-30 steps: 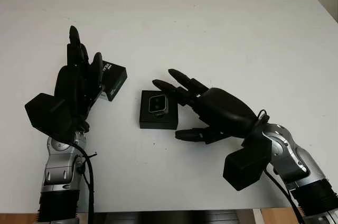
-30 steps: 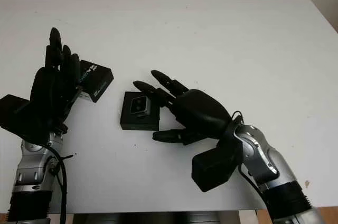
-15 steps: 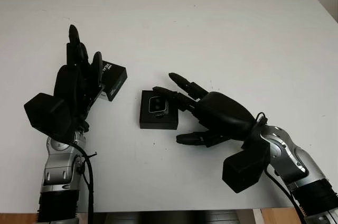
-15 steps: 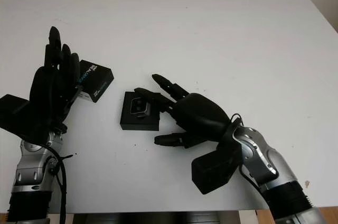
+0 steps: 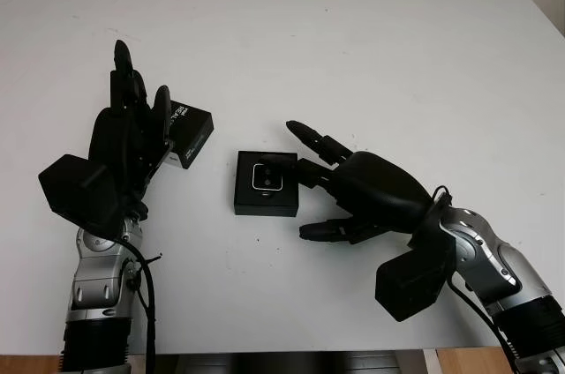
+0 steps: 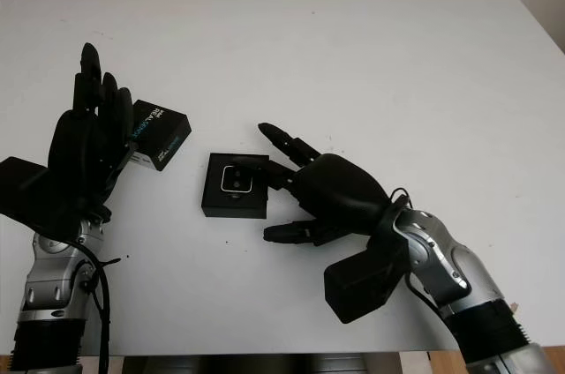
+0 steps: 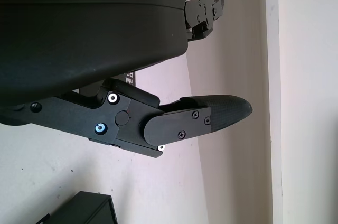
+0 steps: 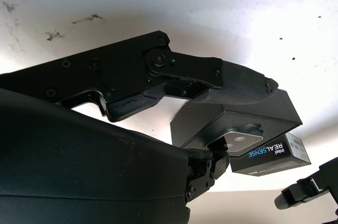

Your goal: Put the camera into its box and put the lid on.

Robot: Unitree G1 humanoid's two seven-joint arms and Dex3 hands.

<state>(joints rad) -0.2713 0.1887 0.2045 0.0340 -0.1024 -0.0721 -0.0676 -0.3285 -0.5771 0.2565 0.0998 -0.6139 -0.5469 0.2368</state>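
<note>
The counter (image 5: 371,65) is plain white, with a few faint dark specks. The box (image 5: 265,198) is matte black, and the camera (image 5: 266,178) set in it is silver-grey with a dark centre. The lid (image 5: 190,131) is black with white and blue lettering. The left hand (image 5: 132,131) and the right hand (image 5: 357,193) are black, on silver-grey metal forearms.
</note>
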